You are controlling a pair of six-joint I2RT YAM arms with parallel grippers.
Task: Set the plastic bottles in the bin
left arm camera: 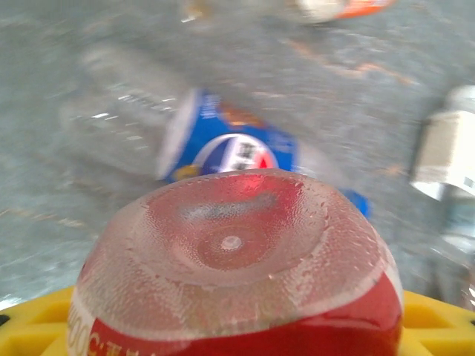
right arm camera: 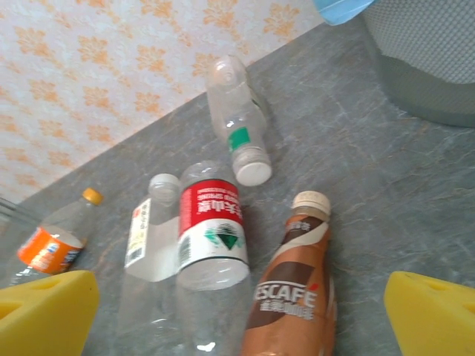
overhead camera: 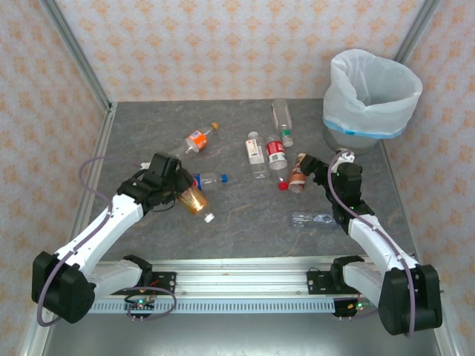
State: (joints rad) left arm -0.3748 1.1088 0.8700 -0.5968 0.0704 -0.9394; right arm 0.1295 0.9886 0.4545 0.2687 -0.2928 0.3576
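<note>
Bin (overhead camera: 364, 119) stands at the 1 o'clock corner of the table (overhead camera: 245, 237), well apart from the left gripper (overhead camera: 182, 191) at 9 o'clock, which is clamped on a red-label bottle (left arm camera: 237, 252). Right gripper (overhead camera: 312, 165) gapes wide and empty over a brown bottle (right arm camera: 293, 297) toward 3 o'clock. Judged: bottles are light, thin-walled, slick and easily dented, so take each mid-body across the label with modest squeeze, not at cap or neck.
</note>
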